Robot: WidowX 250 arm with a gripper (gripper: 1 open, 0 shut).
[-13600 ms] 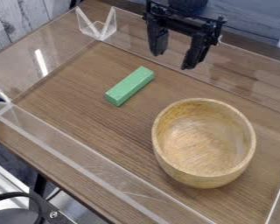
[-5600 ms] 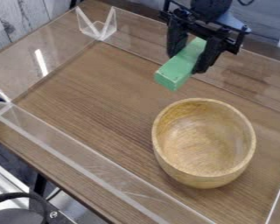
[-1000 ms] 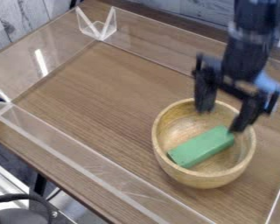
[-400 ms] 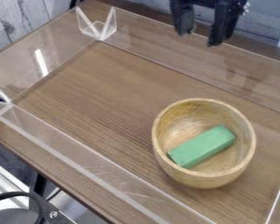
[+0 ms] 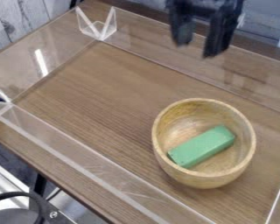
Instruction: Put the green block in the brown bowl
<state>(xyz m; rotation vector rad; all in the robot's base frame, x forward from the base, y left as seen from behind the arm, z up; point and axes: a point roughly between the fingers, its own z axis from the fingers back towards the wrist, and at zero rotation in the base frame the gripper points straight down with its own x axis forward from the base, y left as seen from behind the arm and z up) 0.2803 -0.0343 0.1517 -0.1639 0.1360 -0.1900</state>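
The green block (image 5: 202, 147) lies flat inside the brown bowl (image 5: 164, 120), slanting from lower left to upper right across its bottom. The bowl stands at the right of the wooden table. My gripper (image 5: 196, 39) hangs at the top of the view, well above and behind the bowl, blurred, its two dark fingers (image 5: 213, 43) spread apart with nothing between them. It is open and touches neither block nor bowl.
A clear plastic wall (image 5: 73, 149) rims the wooden table (image 5: 84, 96) along the front and left. A small clear bracket (image 5: 97, 24) stands at the back left corner. A dark cable shows at the bottom left, below the table's edge.
A second ago my gripper stood open well above and behind the bowl with the block lying below it. It has since moved slightly down, still at the top of the view. The block stays in the bowl.
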